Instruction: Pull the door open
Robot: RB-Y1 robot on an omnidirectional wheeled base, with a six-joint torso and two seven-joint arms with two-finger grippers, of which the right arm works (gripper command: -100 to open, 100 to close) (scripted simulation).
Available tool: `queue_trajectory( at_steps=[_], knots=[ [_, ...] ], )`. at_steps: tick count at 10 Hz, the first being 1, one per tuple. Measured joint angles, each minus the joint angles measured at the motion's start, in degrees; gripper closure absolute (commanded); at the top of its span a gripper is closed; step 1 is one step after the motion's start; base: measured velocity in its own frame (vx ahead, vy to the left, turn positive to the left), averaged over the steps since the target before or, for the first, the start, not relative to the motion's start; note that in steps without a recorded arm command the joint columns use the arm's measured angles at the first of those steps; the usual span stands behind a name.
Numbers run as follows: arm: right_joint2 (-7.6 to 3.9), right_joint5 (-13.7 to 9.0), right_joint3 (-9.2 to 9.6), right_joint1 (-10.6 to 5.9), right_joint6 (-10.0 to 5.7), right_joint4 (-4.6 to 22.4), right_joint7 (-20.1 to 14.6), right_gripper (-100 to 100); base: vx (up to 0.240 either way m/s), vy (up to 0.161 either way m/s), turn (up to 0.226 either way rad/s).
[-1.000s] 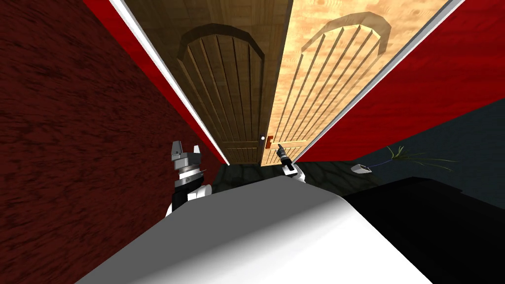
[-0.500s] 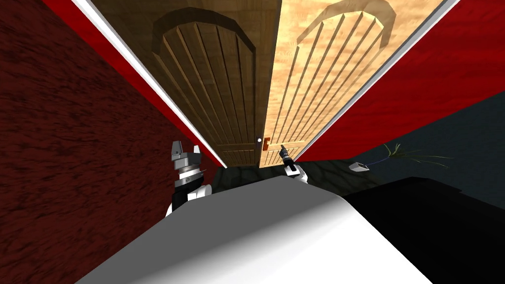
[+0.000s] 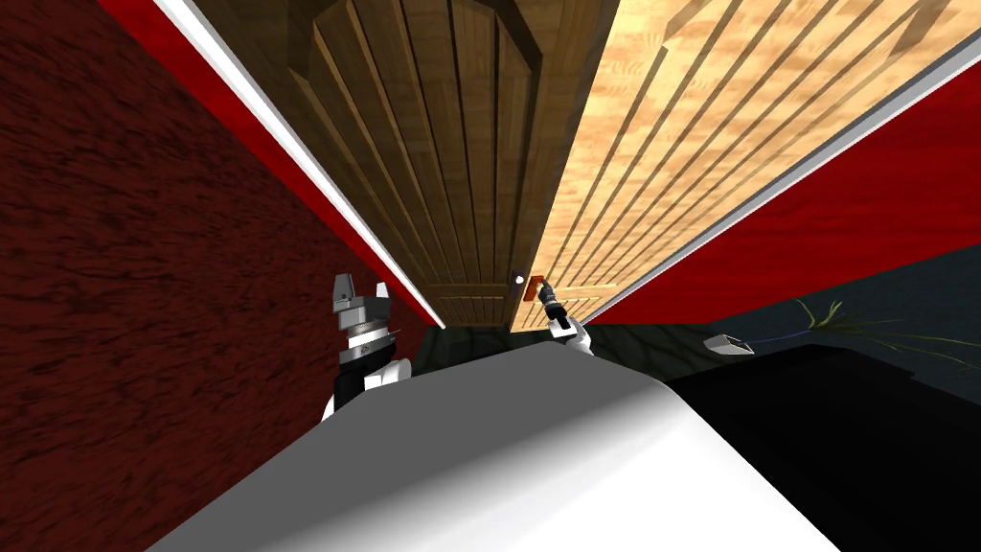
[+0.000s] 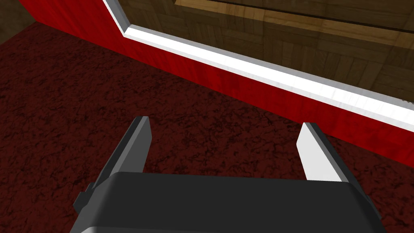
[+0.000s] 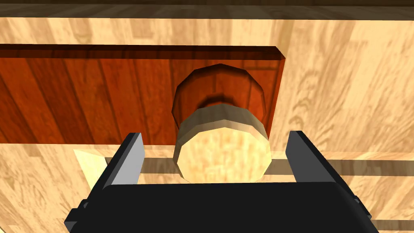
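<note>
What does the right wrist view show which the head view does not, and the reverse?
The right wrist view adds the pale round knob, between the open fingers, not touched. The head view adds the darker door leaf, the left claw by the dark red wall, and a plant. Both have the right claw, the light wooden door and its reddish plate.

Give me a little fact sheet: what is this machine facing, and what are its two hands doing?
Facing: darker left door leaf and lighter right door leaf, both wooden
Handle: pale round knob on a reddish plate, on the lighter leaf
Right gripper: open, one finger either side of the knob, not touching it
Left gripper: open, empty, pointed at the dark red wall
Grip: not yet taken
</note>
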Motion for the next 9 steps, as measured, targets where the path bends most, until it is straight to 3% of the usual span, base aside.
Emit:
queue_trajectory(
  at_steps=[5, 9],
  knots=[
    [0.10, 0.06, 0.22, 0.02, -0.07, 0.04, 0.03, 100, -0.018, -0.009, 0.008],
    [-0.79, 0.10, 0.15, 0.84, -1.30, 0.48, -0.60, 100, -0.165, -0.069, -0.023]
  ],
)
